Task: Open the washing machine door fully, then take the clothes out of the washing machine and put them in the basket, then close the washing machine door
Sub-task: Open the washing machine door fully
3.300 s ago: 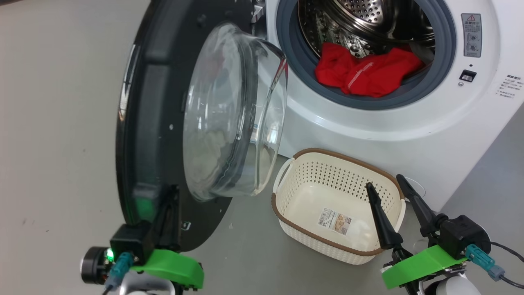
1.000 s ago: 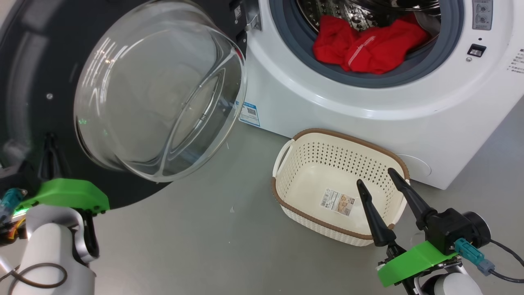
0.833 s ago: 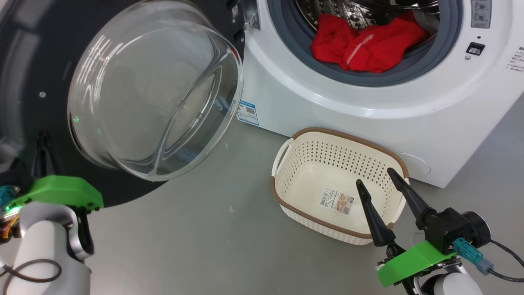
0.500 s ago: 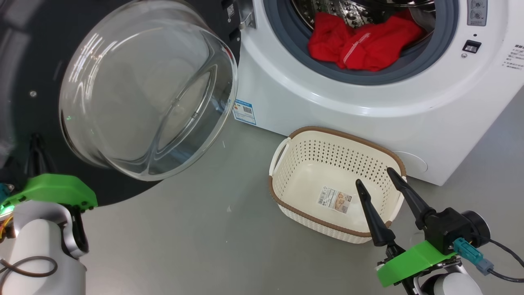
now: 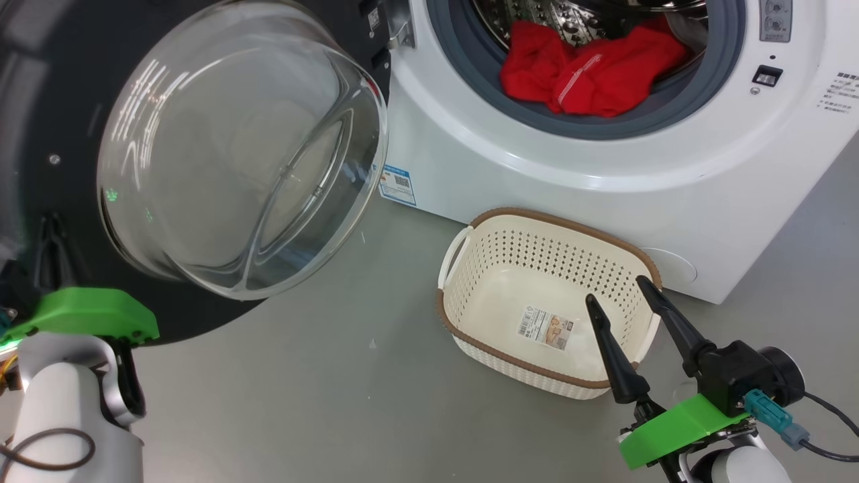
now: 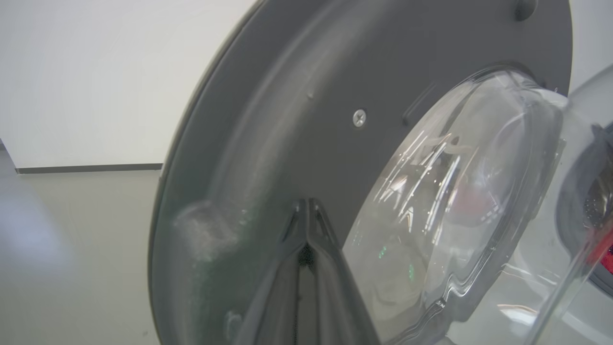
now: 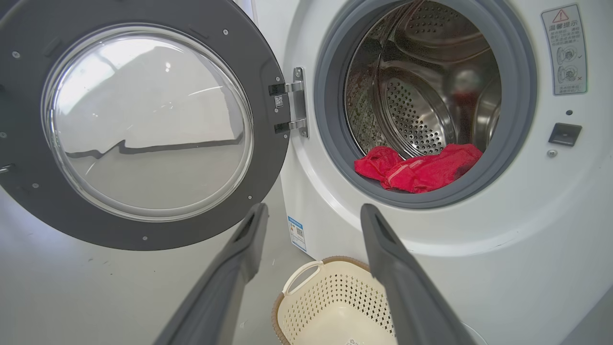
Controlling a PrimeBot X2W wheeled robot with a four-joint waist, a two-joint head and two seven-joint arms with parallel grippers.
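- On the grey floor (image 5: 322,402), the white washing machine (image 5: 604,181) stands with its round opening uncovered, showing the steel drum (image 7: 421,120) and grey gasket (image 7: 330,143).
- Its door (image 5: 40,114) is swung wide on the hinge (image 7: 292,108) at the opening's left. The black inner rim and bulging glass bowl (image 5: 235,147) face the room.
- The cream basket (image 5: 530,258) sits on the floor just in front of the machine, below the opening, with a paper sticker (image 5: 545,329) on its bottom.
- The red clothes (image 5: 590,70) lie at the drum's front, draped onto the gasket's lower lip.
- The right claw (image 5: 616,290) is spread wide and holds nothing, above the basket's right end.
- The left claw (image 6: 306,207) is pinched together on nothing, its tips at the door's inner rim. I cannot tell whether they touch it.
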